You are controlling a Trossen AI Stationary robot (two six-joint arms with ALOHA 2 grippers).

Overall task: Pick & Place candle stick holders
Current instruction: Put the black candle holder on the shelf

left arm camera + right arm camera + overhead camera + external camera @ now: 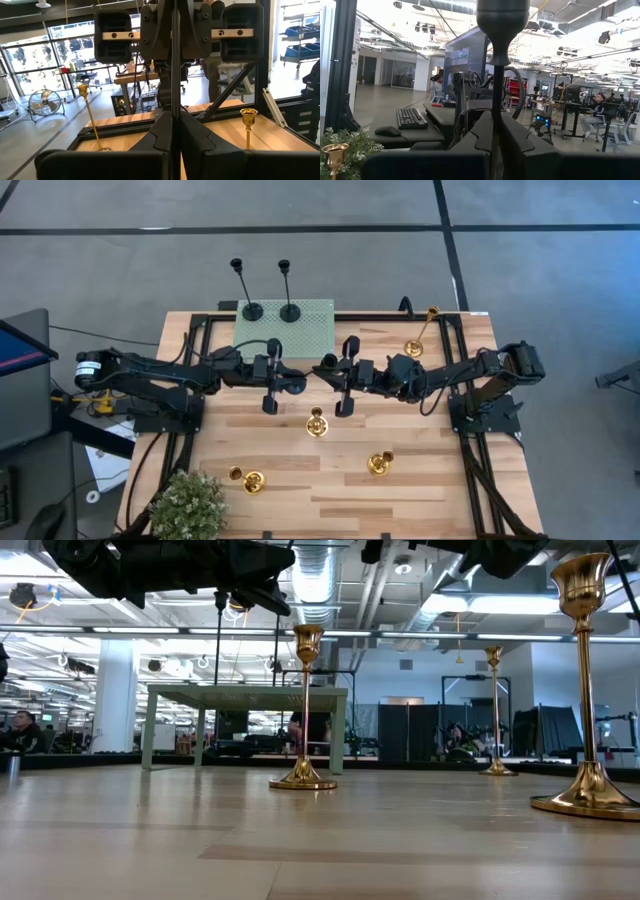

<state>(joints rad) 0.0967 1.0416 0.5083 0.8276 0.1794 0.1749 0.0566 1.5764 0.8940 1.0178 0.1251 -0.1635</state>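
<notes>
Left pincer (272,387): closed on the thin stem of a black candle stick holder (276,362), held above the bench (420,480) near its middle; the stem runs up between the two fingers (165,135) in the left wrist view.

Right pincer (345,388): just beside the left one and facing it, fingers closed on the same black stem, which rises to its cup in the right wrist view (501,30).

Two more black holders (252,310) (290,311): upright on the raised green stand (310,330), at the bench's far edge beyond the left pincer, near each other but apart.

Gold holder (317,423): upright on bare wood just in front of both pincers, between them.

Gold holder (379,464): nearer the front edge, on the right pincer's side.

Gold holder (248,479): near the front edge, on the left pincer's side, close to a potted plant (187,505).

Tall gold holder (417,345): at the far right, beyond the right arm.
</notes>
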